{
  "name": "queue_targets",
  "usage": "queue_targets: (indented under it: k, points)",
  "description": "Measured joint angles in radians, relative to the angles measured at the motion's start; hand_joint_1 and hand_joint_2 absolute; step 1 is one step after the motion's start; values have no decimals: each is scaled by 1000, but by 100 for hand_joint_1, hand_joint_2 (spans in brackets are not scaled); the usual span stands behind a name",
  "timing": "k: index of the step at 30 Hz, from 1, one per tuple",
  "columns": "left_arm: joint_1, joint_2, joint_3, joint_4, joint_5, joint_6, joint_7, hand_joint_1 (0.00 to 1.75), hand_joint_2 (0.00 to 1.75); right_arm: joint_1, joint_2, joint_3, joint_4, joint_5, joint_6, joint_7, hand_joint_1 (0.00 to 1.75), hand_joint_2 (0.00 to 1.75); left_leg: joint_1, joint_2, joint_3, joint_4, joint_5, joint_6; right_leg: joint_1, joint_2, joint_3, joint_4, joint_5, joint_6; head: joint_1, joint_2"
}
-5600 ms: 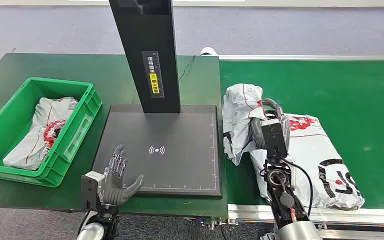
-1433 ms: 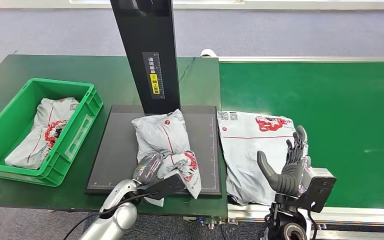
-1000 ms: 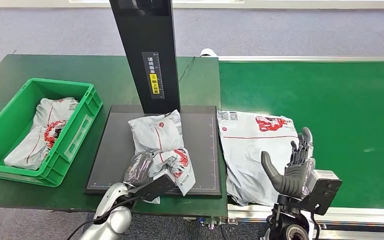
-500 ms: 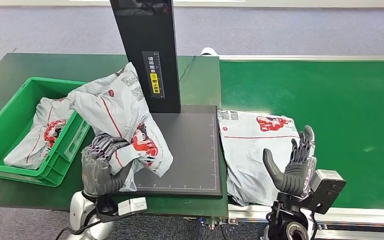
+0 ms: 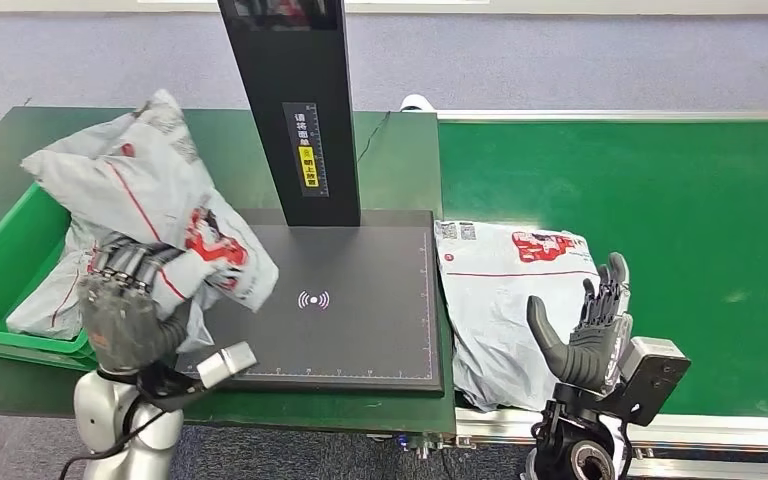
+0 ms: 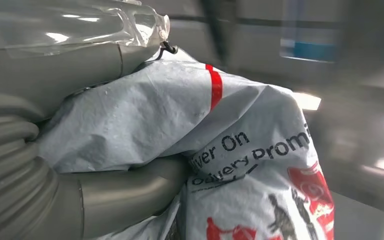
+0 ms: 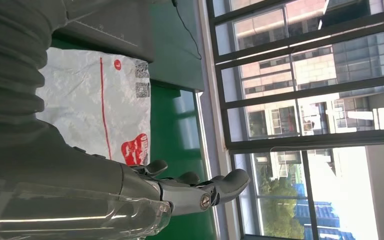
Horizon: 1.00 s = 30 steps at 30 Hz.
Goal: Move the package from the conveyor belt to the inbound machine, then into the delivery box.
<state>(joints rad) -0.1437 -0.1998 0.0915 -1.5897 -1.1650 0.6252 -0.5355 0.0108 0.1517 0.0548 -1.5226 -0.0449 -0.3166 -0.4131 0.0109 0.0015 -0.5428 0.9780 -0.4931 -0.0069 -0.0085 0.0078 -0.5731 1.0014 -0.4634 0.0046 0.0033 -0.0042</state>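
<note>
Left robot hand [image 5: 125,310] has its fingers clamped around the grey package [image 5: 150,215], holding it up in the air over the near rim of the green delivery box [image 5: 5,255] at the bench's left end. The inbound machine [image 5: 345,300] pad sits bare beside it. Right robot hand [image 5: 585,335] hovers spread and holding nothing above another package [image 5: 505,290] on the conveyor belt [image 5: 660,190].

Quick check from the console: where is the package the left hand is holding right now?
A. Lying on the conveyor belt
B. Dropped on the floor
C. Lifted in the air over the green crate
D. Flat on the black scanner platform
C: the left hand grips the package raised over the near end of the green crate, and the scanner platform lies bare.
</note>
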Motion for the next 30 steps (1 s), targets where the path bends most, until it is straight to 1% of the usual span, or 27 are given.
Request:
queue_targets:
  k: [2,4,5,6,9,10,13,15,17,19,21,24,30]
  points:
    - [-38,15,42,26,-14,0,104,175,175,10,-4,0,-5,-2,-12,0,0,175,0,0,0,0,0,0,0,0,0,0,0,0,0,0]
    - [-74,45,71,68,-27,0,230,175,175,22,-8,-1,-14,-6,-20,0,0,175,0,0,0,0,0,0,0,0,0,0,0,0,0,0]
    - [-87,61,82,88,-29,0,277,175,175,28,-9,-1,-20,-7,-23,0,0,175,0,0,0,0,0,0,1,0,0,0,0,0,0,0]
    - [-98,75,90,106,-30,0,308,175,175,34,-11,-2,-24,-7,-24,0,0,175,1,0,0,0,0,0,1,0,0,0,0,0,0,0]
    - [-117,103,104,145,-41,-1,364,175,175,43,-14,-3,-34,-8,-27,1,0,175,0,0,-1,0,0,0,1,0,0,0,0,0,0,0]
    - [-123,111,107,159,-51,-4,403,175,175,44,-14,-3,-37,-8,-30,2,0,175,0,0,-1,0,0,0,1,0,0,0,0,0,0,0]
    - [-143,148,122,223,-71,-27,561,175,175,53,-15,-4,-48,-5,-36,11,0,175,0,2,-1,0,0,0,0,1,-1,0,0,0,0,0]
    - [-153,181,143,275,-74,-49,624,175,175,59,-15,-6,-55,1,-33,20,0,175,0,3,-1,0,0,0,0,2,-1,0,0,0,0,0]
    - [-162,208,165,325,-84,-85,647,175,175,60,-15,-8,-57,8,-25,26,0,175,0,2,-1,0,0,0,1,2,-2,0,0,0,0,0]
    - [-170,228,182,373,-105,-146,660,175,175,60,-15,-9,-59,15,-14,31,0,175,1,1,-1,0,0,0,1,1,-1,0,0,0,0,0]
    - [-177,239,189,411,-130,-205,673,175,175,60,-14,-10,-59,21,-3,35,0,175,1,1,-1,0,0,0,1,1,-1,0,0,0,0,0]
    - [-194,248,190,447,-157,-269,691,175,175,58,-13,-11,-59,28,13,38,0,175,0,0,0,0,0,0,0,1,0,0,0,0,0,0]
    - [-212,258,190,480,-163,-287,697,175,175,57,-10,-12,-59,29,19,39,0,175,0,0,2,0,0,0,0,1,2,0,0,0,0,0]
